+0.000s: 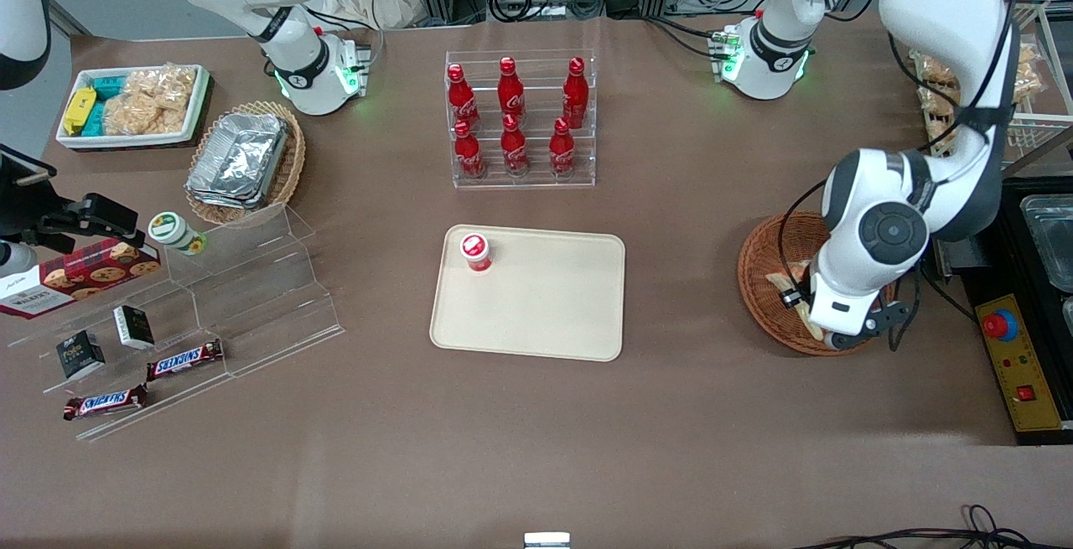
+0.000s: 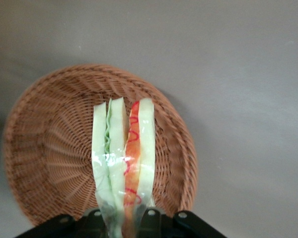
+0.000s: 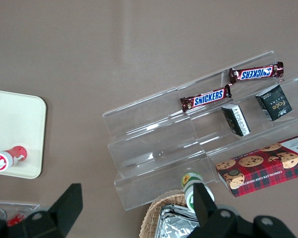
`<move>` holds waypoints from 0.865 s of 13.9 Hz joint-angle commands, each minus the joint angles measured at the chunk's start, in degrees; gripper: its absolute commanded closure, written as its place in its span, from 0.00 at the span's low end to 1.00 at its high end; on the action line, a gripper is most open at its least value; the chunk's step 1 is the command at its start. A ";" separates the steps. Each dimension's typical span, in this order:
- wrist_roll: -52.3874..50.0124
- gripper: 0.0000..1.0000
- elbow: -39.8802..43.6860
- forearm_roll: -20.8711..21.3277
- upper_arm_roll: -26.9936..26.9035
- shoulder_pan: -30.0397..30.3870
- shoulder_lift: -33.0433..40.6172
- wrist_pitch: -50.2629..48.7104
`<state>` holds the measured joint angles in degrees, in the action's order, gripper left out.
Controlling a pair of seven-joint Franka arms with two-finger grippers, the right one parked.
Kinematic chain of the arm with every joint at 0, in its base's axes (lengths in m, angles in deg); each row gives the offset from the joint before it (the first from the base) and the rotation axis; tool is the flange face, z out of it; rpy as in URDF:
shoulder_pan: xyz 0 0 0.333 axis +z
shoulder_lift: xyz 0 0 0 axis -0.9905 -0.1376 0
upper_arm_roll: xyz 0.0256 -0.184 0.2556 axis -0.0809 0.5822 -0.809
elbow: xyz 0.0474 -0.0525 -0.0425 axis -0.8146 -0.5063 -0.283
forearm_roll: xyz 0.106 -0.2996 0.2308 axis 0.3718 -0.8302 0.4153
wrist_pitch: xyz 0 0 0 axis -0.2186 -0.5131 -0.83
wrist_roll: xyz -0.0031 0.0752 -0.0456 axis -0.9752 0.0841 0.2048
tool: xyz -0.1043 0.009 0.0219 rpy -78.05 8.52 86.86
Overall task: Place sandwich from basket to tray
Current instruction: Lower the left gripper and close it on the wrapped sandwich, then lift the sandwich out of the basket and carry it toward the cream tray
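The sandwich [image 2: 124,158], white bread slices with an orange-red filling in clear wrap, stands on edge between my left gripper's fingers [image 2: 151,218]. My left gripper [image 2: 123,219] is shut on its wrapped end, directly over the round reddish-brown wicker basket [image 2: 49,148]. In the front view the gripper [image 1: 817,323] hangs above the basket [image 1: 767,272] toward the working arm's end of the table, with a pale piece of the sandwich [image 1: 795,279] showing beside the wrist. The cream tray [image 1: 545,314] lies flat at the table's middle.
A small red-capped bottle [image 1: 475,251] stands on a corner of the tray. A clear rack of red cola bottles [image 1: 515,117] stands farther from the front camera than the tray. Clear stepped shelves with snack bars [image 1: 184,314] sit toward the parked arm's end.
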<state>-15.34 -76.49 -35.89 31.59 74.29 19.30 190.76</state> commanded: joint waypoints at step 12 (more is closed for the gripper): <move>0.08 0.99 38.54 0.12 19.40 -2.57 3.61 -46.90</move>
<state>-13.17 -42.96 -35.95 47.53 71.93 24.28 147.75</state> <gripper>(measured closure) 0.841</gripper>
